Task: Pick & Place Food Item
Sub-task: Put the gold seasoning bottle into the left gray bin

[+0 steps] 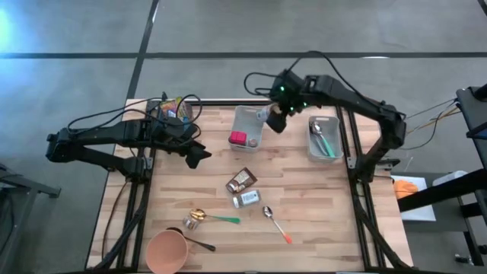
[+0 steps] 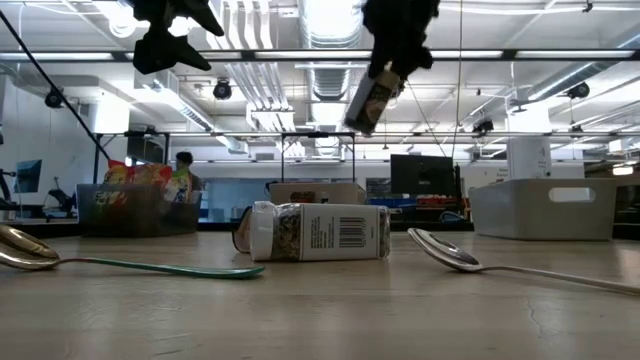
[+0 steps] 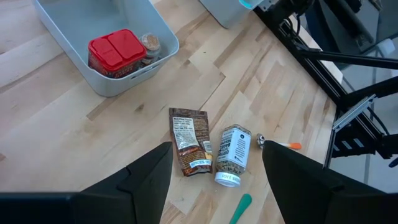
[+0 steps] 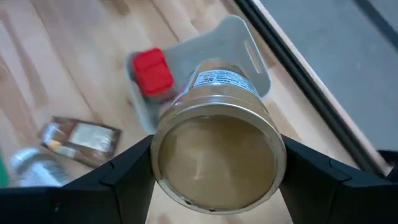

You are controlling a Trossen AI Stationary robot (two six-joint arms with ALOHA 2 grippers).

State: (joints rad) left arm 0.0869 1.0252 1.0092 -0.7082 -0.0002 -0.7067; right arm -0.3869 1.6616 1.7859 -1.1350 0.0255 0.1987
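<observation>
Jar (image 4: 214, 152) sat clamped in the right tool (image 4: 214, 180), up over the white bin (image 1: 245, 128). Best lowered inside, clear of the red lid (image 4: 152, 71), before release. Left tool (image 1: 199, 154) hovered open, empty.

So there's a grey bin (image 3: 134, 65) with a red-lidded container (image 3: 118, 51) in it, plus a brown packet (image 3: 189, 140) and spice jar (image 3: 232, 154) lying side by side on the worktop (image 3: 62, 143).

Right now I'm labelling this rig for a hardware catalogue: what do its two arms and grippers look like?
Both arms are black, slim and jointed, with loose black cables looping along them. The right arm shows small green lights near its wrist. Each ends in a two-finger gripper: the left gripper and the right gripper have broad, flat, matte black fingers with angular edges. No markings are readable.
</observation>
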